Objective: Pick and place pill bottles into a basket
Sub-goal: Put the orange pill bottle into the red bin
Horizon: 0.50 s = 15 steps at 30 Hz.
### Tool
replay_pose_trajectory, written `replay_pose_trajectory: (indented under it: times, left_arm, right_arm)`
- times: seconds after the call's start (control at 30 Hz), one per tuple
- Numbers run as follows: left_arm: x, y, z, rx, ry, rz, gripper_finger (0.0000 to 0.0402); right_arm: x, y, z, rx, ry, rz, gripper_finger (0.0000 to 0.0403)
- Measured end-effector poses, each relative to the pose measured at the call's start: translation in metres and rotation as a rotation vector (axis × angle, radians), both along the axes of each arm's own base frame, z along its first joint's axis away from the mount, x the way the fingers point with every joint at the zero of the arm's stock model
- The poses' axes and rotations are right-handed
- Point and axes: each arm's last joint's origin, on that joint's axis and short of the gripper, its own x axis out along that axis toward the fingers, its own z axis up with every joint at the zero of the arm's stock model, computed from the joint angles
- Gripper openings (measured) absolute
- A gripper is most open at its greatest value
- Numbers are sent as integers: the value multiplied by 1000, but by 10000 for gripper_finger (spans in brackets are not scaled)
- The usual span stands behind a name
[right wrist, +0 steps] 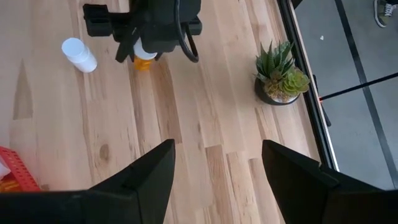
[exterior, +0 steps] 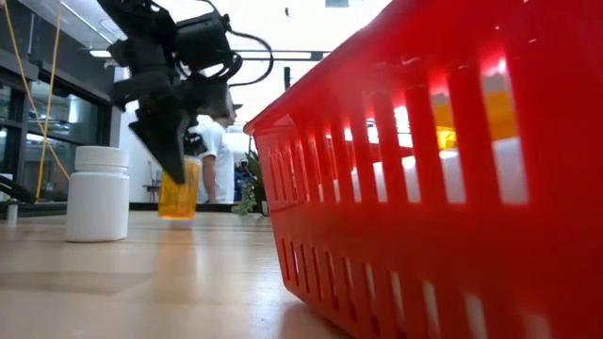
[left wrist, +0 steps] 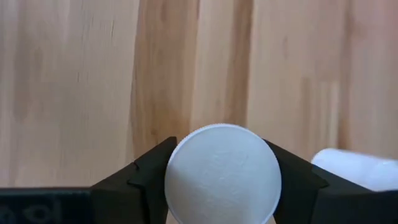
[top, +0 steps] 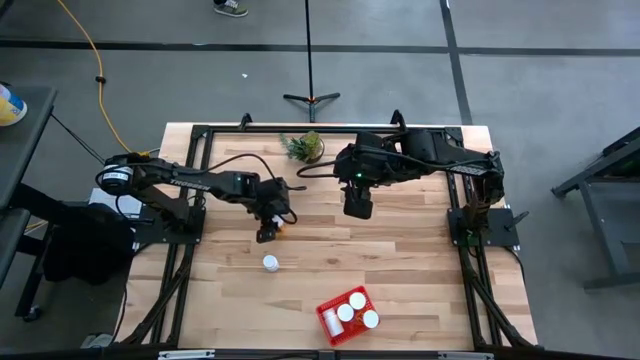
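Observation:
My left gripper (top: 268, 232) is shut on a pill bottle with an orange body (exterior: 179, 196) and a round white cap (left wrist: 222, 173), left of the table's middle. An all-white bottle (top: 270, 263) stands on its base nearer the table's near edge; it also shows in the low view (exterior: 98, 193). The red basket (top: 330, 322) sits on the table near the front edge and holds four bottles, three showing white caps and a white one lying on its side. My right gripper (top: 357, 207) hangs open and empty above the table's far middle, its fingers wide apart in its wrist view (right wrist: 217, 180). My left gripper pinches the bottle's cap end (left wrist: 186, 155) between its two fingers, one on either side of the round cap. The fingers (exterior: 172, 151) come from above, pointing down. The bottle stands upright below them; whether its base touches the table I cannot tell.
A small green potted plant (top: 303, 146) stands at the table's far edge. A dark metal frame (top: 200, 140) runs along the table's sides. A person (exterior: 212, 155) stands in the room beyond the table. Bare wood lies between the bottles and the basket.

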Motion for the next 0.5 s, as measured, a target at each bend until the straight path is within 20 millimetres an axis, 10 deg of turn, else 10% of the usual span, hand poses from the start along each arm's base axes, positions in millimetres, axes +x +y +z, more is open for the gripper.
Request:
replay_pose_trajectory:
  times: [0.3,0.5]
  left_arm:
    - [21,0,42,-52,-99,-33,231]
    - [32,-19,61,-52,-172,-102,252]
  right_arm:
    - [-8,-7,1,-154,53,-45,232]
    - [-37,-34,37,-352,-97,-203,232]
